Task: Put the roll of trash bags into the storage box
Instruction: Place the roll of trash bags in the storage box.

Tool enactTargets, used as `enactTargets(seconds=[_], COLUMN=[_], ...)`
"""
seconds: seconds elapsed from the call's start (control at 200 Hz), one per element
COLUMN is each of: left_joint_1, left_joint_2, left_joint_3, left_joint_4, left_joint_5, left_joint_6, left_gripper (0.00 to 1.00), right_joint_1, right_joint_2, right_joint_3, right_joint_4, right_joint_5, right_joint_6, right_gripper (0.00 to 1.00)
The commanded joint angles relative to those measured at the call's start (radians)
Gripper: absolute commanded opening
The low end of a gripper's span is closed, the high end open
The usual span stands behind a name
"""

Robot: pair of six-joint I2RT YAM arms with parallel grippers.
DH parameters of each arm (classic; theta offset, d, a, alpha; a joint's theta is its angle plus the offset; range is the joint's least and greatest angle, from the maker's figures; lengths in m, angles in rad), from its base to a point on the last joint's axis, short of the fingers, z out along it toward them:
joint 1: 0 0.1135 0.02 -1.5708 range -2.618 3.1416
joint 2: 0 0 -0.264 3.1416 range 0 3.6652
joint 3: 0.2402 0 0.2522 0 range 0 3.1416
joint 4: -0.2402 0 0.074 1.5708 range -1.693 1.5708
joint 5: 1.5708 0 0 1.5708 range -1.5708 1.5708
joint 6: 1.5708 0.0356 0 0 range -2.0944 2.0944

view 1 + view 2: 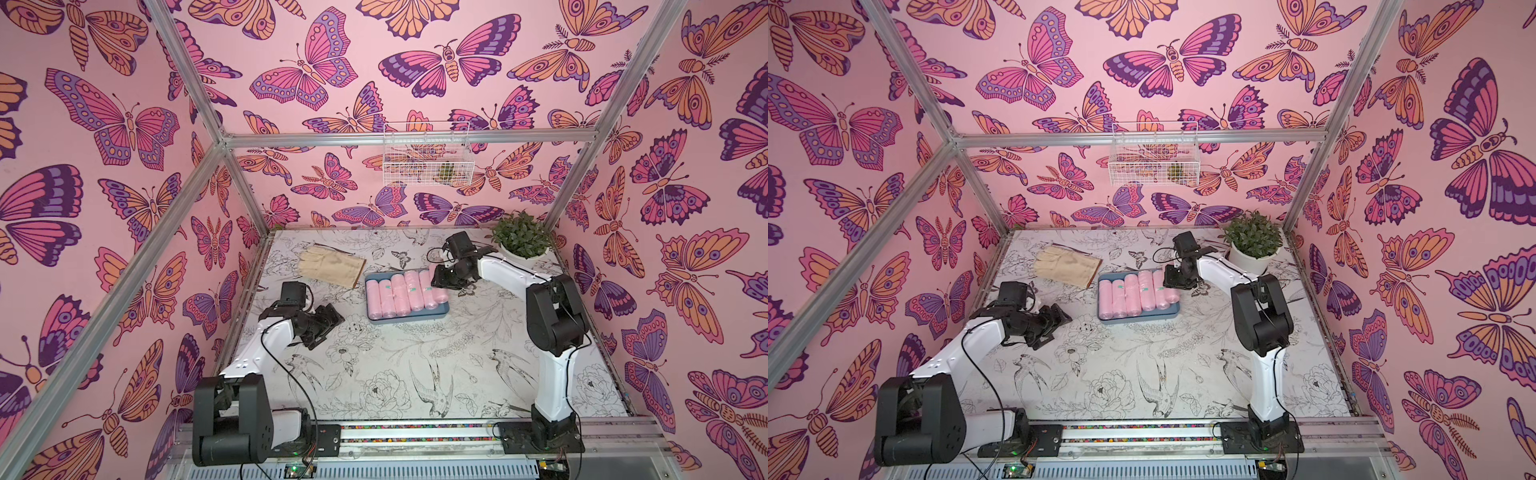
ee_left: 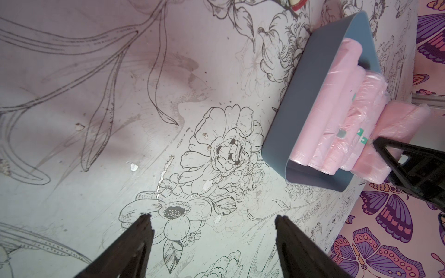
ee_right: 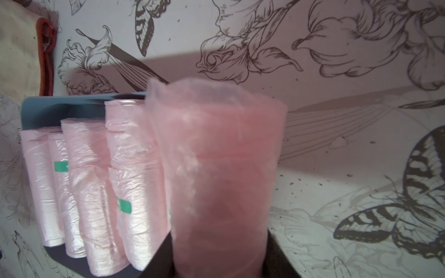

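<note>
The left arm (image 1: 266, 345) sits low, its white forearm angling up and inward. The wrist is turned sideways, and the left pincer (image 2: 212, 216) has its jaws spread wide with nothing between them. The right arm (image 1: 555, 316) stands tall with a bent elbow, forearm reaching inward. The right pincer (image 1: 440, 282) clamps one end of a roll of trash bags (image 3: 216, 156).

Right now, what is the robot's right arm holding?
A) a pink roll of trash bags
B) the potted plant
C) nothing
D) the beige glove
A: the right fingers are closed around a pink roll of trash bags, beside the other rolls lying in the slate-blue storage box.
</note>
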Motion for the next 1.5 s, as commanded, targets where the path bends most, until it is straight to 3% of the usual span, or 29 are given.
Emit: enactTargets(seconds=[0.0, 0.325, 0.866, 1.152, 1.267, 1.497], left_joint_1=[0.007, 0.009, 0.007, 0.007, 0.008, 0.008], left_joint_2=[-0.007, -0.002, -0.001, 0.001, 0.0, 0.003], left_joint_3=[-0.018, -0.017, -0.015, -0.016, -0.017, -0.015], left_joint_4=[0.005, 0.005, 0.005, 0.006, 0.006, 0.006], left_joint_5=[0.013, 0.018, 0.02, 0.02, 0.019, 0.017], left_joint_6=[0.019, 0.02, 0.02, 0.022, 0.022, 0.021], left_gripper=[0.84, 0.84, 0.84, 0.84, 0.84, 0.85], right_joint_1=[0.001, 0.001, 0.001, 0.002, 0.001, 0.003], right_joint_2=[0.036, 0.028, -0.055, -0.065, -0.065, -0.06], right_joint_3=[0.021, 0.015, 0.034, 0.045, 0.043, 0.043], right_joint_4=[-0.006, -0.021, -0.105, -0.14, -0.144, -0.125], right_joint_5=[0.008, 0.009, 0.031, 0.05, 0.052, 0.044], right_joint_6=[0.009, 0.009, -0.032, -0.05, -0.051, -0.048], right_gripper=[0.42, 0.45, 0.64, 0.64, 0.61, 0.4])
